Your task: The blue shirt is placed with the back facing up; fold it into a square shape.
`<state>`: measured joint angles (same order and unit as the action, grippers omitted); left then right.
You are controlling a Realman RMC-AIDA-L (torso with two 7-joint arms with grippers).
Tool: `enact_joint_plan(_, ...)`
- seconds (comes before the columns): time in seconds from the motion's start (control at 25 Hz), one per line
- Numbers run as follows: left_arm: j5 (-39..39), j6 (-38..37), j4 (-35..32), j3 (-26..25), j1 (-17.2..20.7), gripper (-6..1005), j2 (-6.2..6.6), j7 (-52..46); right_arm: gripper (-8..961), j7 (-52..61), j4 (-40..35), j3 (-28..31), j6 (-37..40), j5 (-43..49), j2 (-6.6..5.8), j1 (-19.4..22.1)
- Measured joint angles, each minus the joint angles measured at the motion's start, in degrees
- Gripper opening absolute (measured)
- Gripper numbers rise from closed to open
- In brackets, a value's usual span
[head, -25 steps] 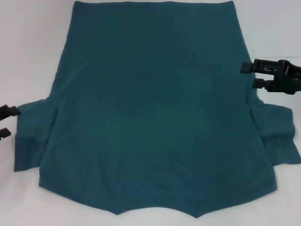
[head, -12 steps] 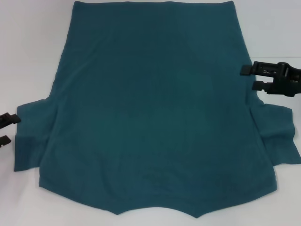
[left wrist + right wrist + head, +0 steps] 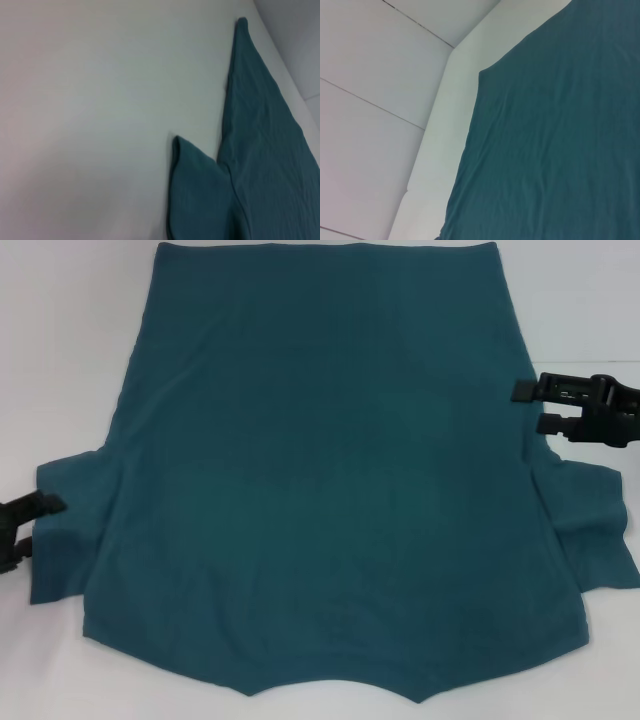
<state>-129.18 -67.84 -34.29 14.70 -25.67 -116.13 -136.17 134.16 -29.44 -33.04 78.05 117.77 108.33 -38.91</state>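
the blue shirt (image 3: 330,470) lies flat; only head view shows left claw (image 3: 35,528) and right claw (image 3: 528,406) spread.

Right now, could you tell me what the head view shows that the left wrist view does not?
Only the head view shows both grippers: the left gripper open at the left sleeve's edge, the right gripper open beside the shirt's right side edge, plus the whole shirt spread flat. The left wrist view shows the white table's far edge and the surface beyond it. Both show the blue shirt, its left sleeve, and the table.
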Motion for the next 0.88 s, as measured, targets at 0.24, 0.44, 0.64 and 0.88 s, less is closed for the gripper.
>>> enact_joint_plan(0.24,0.33,-0.60,1.10,0.91,-0.60,824,-0.06,0.33,916,-0.06,0.00,0.47,0.00,0.00,0.04,0.17)
enact_joint_plan(0.44,0.16,-1.22,0.76,1.55,-1.31,777,0.06,-0.10,916,-0.12,0.00,0.53,-0.01,0.00,0.05,0.33)
enact_joint_plan(0.64,0.08,-1.34,-0.06,1.99,-1.36,699,0.01,-0.01,916,-0.13,0.00,0.61,-0.01,0.01,0.05,0.39)
enact_joint_plan(0.88,-0.15,-1.35,-1.59,4.45,-1.02,518,-0.06,-0.05,916,-0.13,0.00,0.58,-0.01,0.00,0.04,0.41)
